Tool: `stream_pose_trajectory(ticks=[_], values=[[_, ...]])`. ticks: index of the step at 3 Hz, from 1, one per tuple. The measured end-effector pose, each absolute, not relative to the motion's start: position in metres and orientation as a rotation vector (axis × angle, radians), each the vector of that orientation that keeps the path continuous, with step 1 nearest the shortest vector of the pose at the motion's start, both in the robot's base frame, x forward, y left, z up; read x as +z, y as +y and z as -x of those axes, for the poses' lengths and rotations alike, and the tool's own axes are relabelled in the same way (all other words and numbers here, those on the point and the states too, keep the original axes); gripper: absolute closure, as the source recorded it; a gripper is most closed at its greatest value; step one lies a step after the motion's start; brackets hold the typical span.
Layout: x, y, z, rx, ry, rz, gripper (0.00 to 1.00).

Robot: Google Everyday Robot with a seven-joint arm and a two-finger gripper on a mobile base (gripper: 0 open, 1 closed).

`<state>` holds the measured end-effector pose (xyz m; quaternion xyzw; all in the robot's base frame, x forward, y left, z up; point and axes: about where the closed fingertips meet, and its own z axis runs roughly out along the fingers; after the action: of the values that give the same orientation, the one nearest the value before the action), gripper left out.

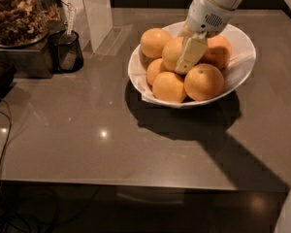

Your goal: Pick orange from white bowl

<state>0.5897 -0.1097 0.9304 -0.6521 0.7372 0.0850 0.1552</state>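
The white bowl (240,64) stands at the back right of the grey counter and holds several oranges. The middle orange (172,52) lies on top of the pile. An orange with a green stem dot (203,83) lies at the front right. Others lie at the back left (154,41), back right (219,50), left (156,71) and front (169,87). My gripper (188,57) reaches down into the bowl from the upper right. Its cream tip lies against the right side of the middle orange, between it and the stem-dot orange. Part of the gripper is hidden behind the fruit.
A small black mesh cup (68,50) stands at the back left beside a metal box (26,57) carrying a glass jar of brown pieces (17,13). A white upright panel (94,11) stands behind. A dark cable (2,144) runs along the left edge. The counter's front edge (136,184) is near.
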Motion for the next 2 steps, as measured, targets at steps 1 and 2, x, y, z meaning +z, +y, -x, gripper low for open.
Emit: stream_pose_trajectory(ticks=[1,2], values=[[0.932,-0.108,-0.59,0.243,2.111,1.868,1.0],[0.935,-0.112,-0.578,0.223,2.09,1.85,1.0]])
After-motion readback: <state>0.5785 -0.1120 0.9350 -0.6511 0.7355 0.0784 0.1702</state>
